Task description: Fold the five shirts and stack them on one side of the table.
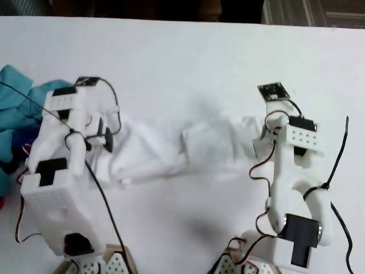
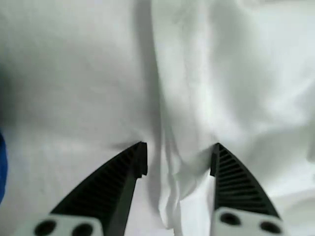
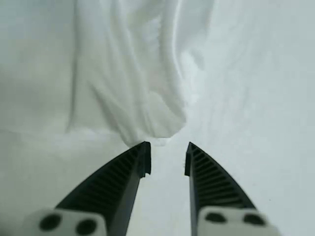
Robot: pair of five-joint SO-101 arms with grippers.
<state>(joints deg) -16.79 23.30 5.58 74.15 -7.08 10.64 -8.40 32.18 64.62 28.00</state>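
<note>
A crumpled white shirt (image 1: 171, 145) lies stretched across the middle of the white table. My left gripper (image 1: 104, 137) is down at the shirt's left end. In the left wrist view it (image 2: 178, 160) is open, with a raised fold of the white shirt (image 2: 177, 98) running between its fingers. My right gripper (image 1: 263, 137) is at the shirt's right end. It (image 3: 167, 155) is open with a narrow gap, and a rumpled edge of the shirt (image 3: 133, 88) ends just ahead of its fingertips. A heap of blue shirts (image 1: 14, 108) lies at the table's left edge, behind the left arm.
The white table (image 1: 188, 57) stretches bare towards the far edge. Both arm bases stand at the near edge, with cables (image 1: 108, 217) hanging along them. A bare strip of table (image 1: 188, 217) lies between the two arms.
</note>
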